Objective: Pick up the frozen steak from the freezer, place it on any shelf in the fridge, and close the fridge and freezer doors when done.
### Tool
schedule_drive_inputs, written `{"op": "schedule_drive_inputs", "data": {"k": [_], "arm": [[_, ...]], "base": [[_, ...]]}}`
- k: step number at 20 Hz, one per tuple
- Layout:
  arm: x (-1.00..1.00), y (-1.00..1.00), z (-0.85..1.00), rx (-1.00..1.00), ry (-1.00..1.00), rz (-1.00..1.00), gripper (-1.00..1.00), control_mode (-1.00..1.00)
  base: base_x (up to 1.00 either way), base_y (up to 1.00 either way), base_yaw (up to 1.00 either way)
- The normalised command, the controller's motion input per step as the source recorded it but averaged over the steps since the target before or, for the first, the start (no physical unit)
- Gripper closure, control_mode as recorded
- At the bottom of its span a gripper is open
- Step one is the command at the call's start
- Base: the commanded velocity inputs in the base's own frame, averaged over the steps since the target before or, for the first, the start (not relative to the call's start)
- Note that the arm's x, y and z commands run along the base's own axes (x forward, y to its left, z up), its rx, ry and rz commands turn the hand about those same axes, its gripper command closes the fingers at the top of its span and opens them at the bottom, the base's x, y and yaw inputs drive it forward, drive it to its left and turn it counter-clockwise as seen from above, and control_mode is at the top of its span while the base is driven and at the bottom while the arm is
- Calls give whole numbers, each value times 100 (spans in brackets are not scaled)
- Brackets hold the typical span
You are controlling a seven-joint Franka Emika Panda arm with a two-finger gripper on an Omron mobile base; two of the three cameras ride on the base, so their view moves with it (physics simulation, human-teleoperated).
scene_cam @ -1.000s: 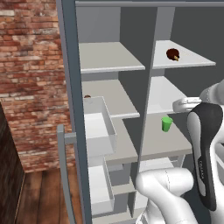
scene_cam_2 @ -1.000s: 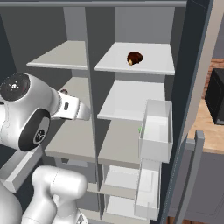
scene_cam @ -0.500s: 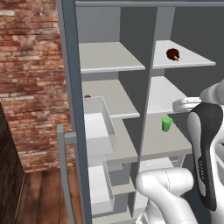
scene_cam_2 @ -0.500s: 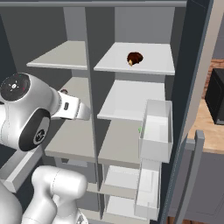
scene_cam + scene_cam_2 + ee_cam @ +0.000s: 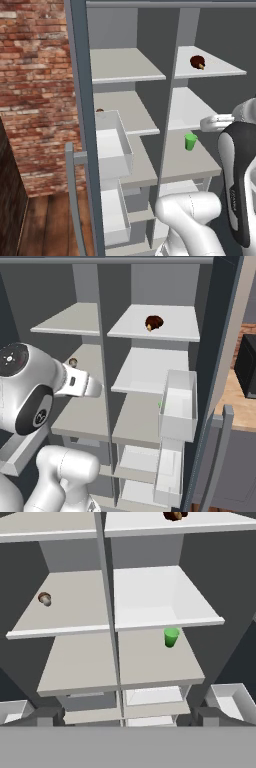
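The gripper (image 5: pixel 128 714) stands with jaws wide apart and empty, facing the open cabinet; ahead, a green cup (image 5: pixel 171 637) sits on a middle right-hand shelf (image 5: pixel 160 667); the frozen steak (image 5: pixel 197 62) lies on the freezer's (image 5: pixel 210 100) top shelf, well above the gripper.

The frozen steak (image 5: pixel 197 62), a small dark red-brown lump, lies on the top shelf of the freezer (image 5: pixel 210 150); both doors (image 5: pixel 220 356) stand open

Top right shelf (image 5: pixel 220 70): frozen steak (image 5: pixel 197 62) sits here.
Third right shelf (image 5: pixel 160 664): green cup (image 5: pixel 171 637) standing upright.
Second left shelf (image 5: pixel 70 612): small mushroom-like lump (image 5: pixel 44 599).
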Motion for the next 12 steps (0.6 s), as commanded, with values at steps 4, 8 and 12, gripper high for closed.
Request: {"op": "schedule_drive_inputs", "data": {"k": [4,8,12], "arm": [[-22,0,0,0,0,0,-100,-100],[-4,0,0,0,0,0,-100,-100],[0,0,0,0,0,0,-100,-100]], "base": [[0,0,0],[0,0,0],[0,0,0]]}}
